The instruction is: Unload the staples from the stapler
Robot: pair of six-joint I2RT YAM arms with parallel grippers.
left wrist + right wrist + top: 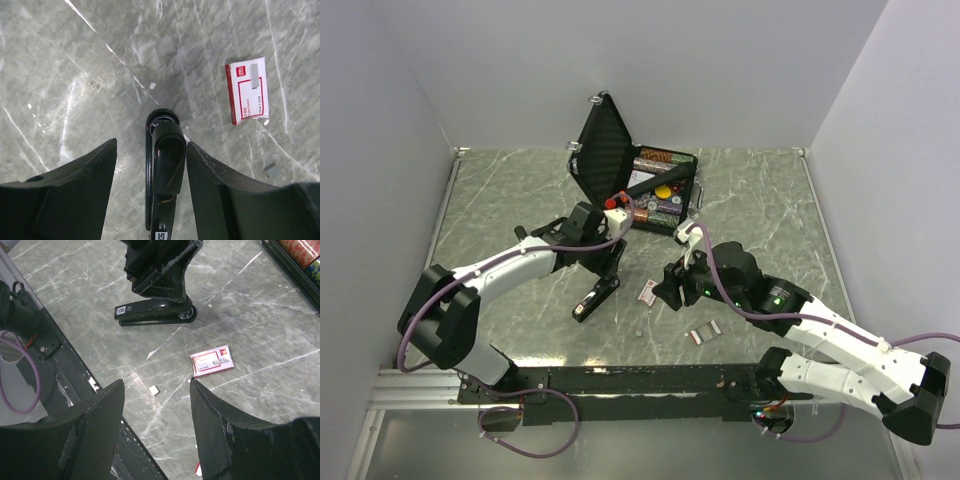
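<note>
Black two-finger left gripper [151, 145]: jaws apart, straddling front end of black metal desk stapler [168, 155]. Clear gap at one finger; other finger just beside stapler, contact not determinable. Stapler lying on grey marble-pattern tabletop [75, 75], mid-table.

Black two-finger right gripper [156, 385]: jaws apart, nothing between, hovering over tabletop.

Small red-and-white cardboard staple box [211, 360] flat on tabletop between stapler and right gripper, grey staple strip [254, 76] printed on top. Small loose grey staple piece [154, 389] near box. Open black hard case [610, 140] at far side, behind stapler.

White arms [510, 270], purple cables [925, 339]
</note>
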